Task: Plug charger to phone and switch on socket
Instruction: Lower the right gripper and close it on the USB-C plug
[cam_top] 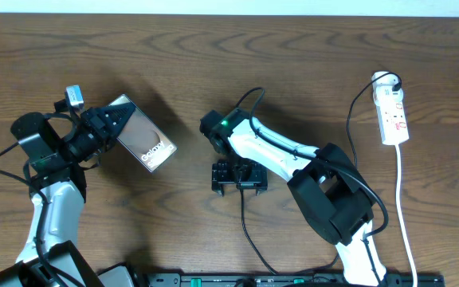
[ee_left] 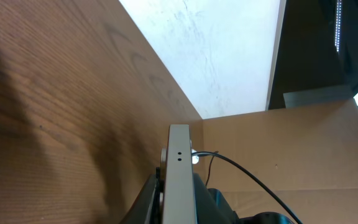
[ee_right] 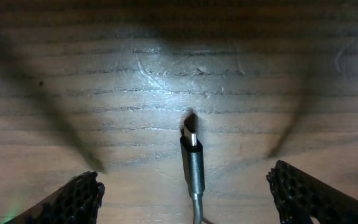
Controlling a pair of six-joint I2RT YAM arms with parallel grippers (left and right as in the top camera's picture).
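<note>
Right wrist shows our right hand [ee_right: 185, 190] apart over the charger [ee_right: 192, 163]: limp cable, stiff tip, we'd pinch its barrel; left hand [cam_top: 108, 119] clamps the phone [cam_top: 148, 145].

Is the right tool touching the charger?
Apart. In the right wrist view the right tool is open; the charger lies between its fingers with a clear gap on both sides.

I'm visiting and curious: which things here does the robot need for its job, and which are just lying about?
Needed: phone, gripped by left hand; charger, its tip between fingers of the open right hand; socket.
Just there: wooden table; black rail along its near edge.
</note>
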